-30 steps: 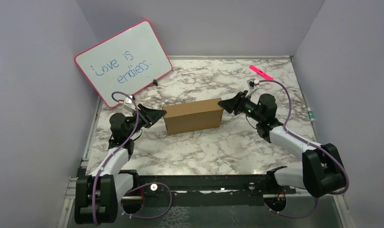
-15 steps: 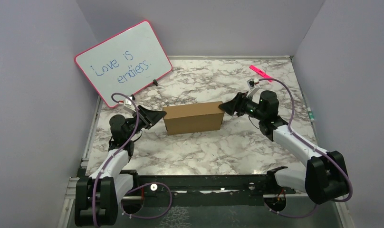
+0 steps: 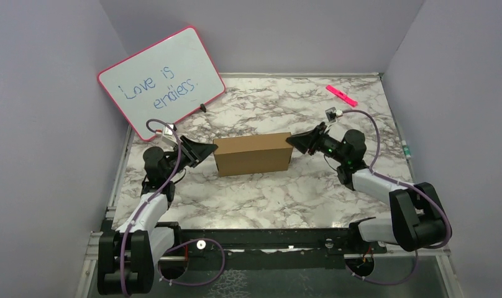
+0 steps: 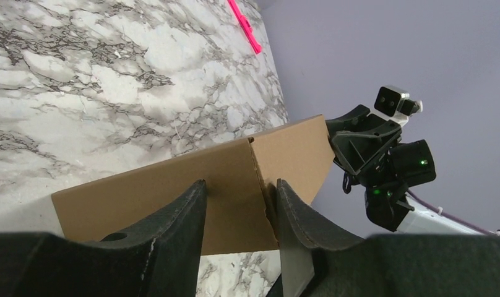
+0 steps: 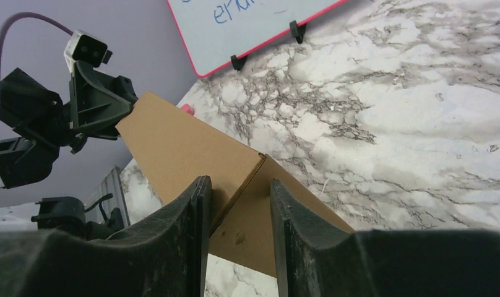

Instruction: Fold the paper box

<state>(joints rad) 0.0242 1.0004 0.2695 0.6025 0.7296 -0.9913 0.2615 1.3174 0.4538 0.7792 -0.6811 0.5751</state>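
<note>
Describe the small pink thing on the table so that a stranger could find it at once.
Start from the marble-patterned table and look to its far right corner, beyond the plain brown cardboard box in the middle. There lies a slim bright pink stick-like object, flat and alone. Only the pink-framed whiteboard shares its colour, but that stands large at the far left.
</note>
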